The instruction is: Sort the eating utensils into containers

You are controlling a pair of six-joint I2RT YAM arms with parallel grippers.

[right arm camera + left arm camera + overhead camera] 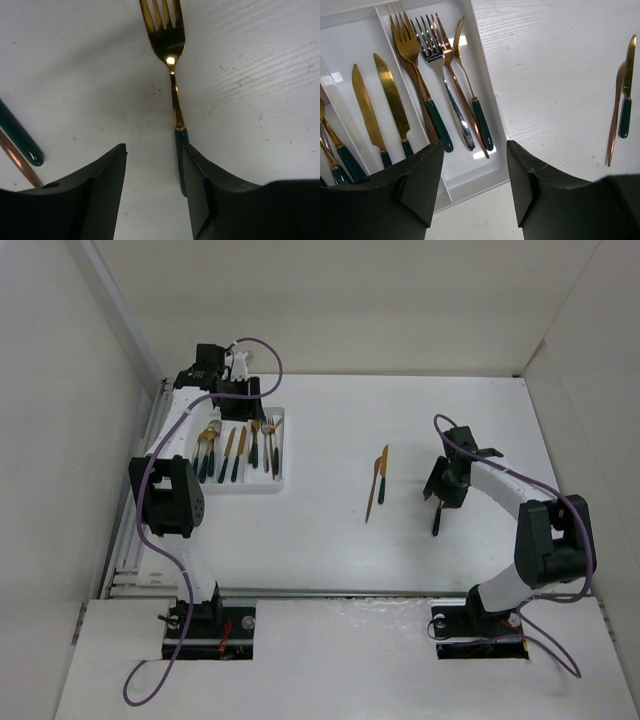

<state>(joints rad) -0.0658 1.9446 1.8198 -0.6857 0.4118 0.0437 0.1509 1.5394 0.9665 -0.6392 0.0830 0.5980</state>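
The right end effector [154,150] hung low over the desk [330,420], its fingers parted roughly halfway and gripping nothing. A gold fork [172,90] lay flat beneath it. The green handle ran into the gap, close against one finger, and whether it touched I could not tell. The tines pointed straight ahead of the end effector.

The left end effector [475,147] was also partly open and empty, poised above the far end of the white tray [475,182]. Directly ahead of it lay the forks [435,50] in one outer compartment, with knives [390,95] in the middle one and spoons [330,145] in the far one. Between the two end effectors, a copper-toned knife [371,495] and a green-handled knife [382,478] waited on the desk.

The step in hand looked like picking up this loose fork. The next move probably called for centring the handle between the fingers, closing firmly and lifting level. Since the fork compartment lay well away from this end effector, a long carry or handover seemed needed, and two knives remained afterwards
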